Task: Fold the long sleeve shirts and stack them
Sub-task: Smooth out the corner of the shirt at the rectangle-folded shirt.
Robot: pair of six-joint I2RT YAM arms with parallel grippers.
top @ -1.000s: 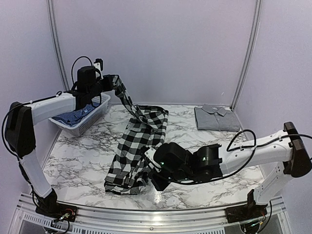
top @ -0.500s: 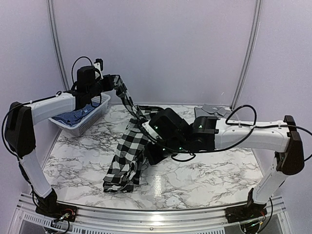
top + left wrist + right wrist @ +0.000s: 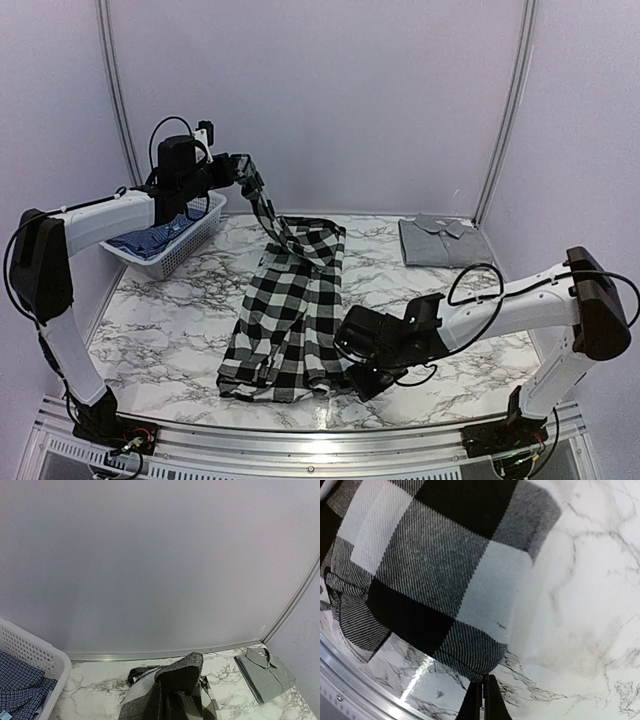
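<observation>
The left gripper pinches the shirt aloft by one end, the right gripper nips its hem; next, I reckon, lay it flat.

Looks like a robot lab test booth, not a home. Closed in on three sides by plain lilac wall panels joined with slim metal posts. Furnished with a marble-patterned table, edged at the near side by an aluminium rail. Fitted with two white-and-black robot arms bolted there, bare cables loose at the bases. Stocked with one white plastic basket of clothes
</observation>
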